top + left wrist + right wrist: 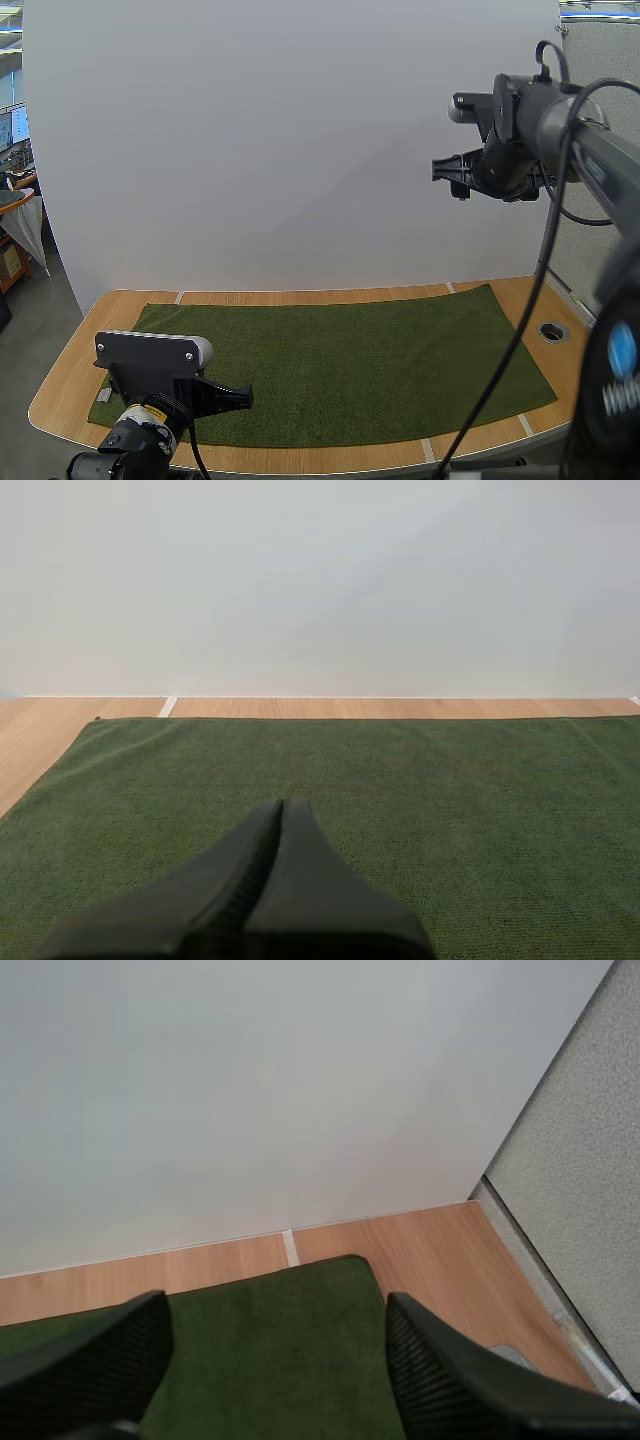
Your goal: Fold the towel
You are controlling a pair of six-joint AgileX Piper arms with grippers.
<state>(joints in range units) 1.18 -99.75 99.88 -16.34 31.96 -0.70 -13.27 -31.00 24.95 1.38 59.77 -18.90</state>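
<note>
The green towel (340, 360) lies flat on the wooden table (60, 392), long axis running left to right, with your left gripper (244, 397) closed on nothing low at its near left corner and your right gripper (447, 176), wide open and empty, high above its far right corner.

You have one green towel (340, 360) and one wooden table (62, 392). Two grippers: left gripper (246, 397), lower left of frame, right gripper (447, 175), upper right. One round hole (553, 331) in the table.
</note>
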